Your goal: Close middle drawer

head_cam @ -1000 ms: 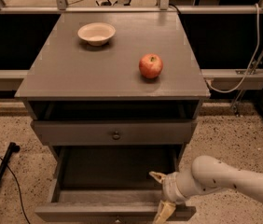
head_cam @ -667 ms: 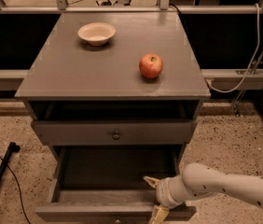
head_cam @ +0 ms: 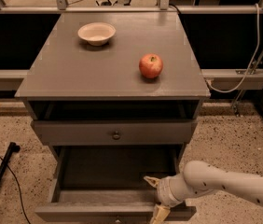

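Camera view showed a grey cabinet (head_cam: 71, 73) from above and in front. The middle drawer (head_cam: 85, 213) was pulled far out at the bottom of the picture, and its deep box looked dark inside. The top drawer (head_cam: 71, 133) sat above it, with its small round knob (head_cam: 116, 135) in the middle.

The gripper (head_cam: 155, 197) was at the right end of the middle drawer's front. Its two fingers were spread apart and held nothing. One finger (head_cam: 151, 180) was over the inside of the drawer, and the other was down by the front board. The white arm (head_cam: 224, 188) came in from the right.

On the cabinet sat a red apple (head_cam: 150, 66) and a pale bowl (head_cam: 96, 33), well apart.
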Robot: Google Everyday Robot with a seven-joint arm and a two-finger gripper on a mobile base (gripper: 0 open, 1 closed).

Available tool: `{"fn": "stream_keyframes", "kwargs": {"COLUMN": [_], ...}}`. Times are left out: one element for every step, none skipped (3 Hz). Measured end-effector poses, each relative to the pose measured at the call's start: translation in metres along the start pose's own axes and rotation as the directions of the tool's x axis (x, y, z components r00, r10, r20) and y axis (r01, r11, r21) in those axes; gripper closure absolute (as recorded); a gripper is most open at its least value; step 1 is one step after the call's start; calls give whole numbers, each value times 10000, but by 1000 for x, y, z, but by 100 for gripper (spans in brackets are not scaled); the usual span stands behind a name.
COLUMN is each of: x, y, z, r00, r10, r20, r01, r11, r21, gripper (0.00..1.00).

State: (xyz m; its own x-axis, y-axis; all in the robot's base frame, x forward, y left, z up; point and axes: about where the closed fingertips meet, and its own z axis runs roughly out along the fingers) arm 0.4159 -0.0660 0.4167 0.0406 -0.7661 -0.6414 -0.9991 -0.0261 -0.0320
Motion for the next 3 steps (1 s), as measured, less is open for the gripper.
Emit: {"fn": "stream_keyframes", "kwargs": {"x": [0, -1, -1], "y": [1, 2, 3], "z": [1, 2, 4], "r00": [10000, 10000, 10000], "r10": [-1, -3, -8], "r20": [21, 33, 50], "r01": [1, 4, 8], "r11": [10000, 10000, 9999], "r21": [-58, -86, -127], "gripper": [15, 37, 68]}}
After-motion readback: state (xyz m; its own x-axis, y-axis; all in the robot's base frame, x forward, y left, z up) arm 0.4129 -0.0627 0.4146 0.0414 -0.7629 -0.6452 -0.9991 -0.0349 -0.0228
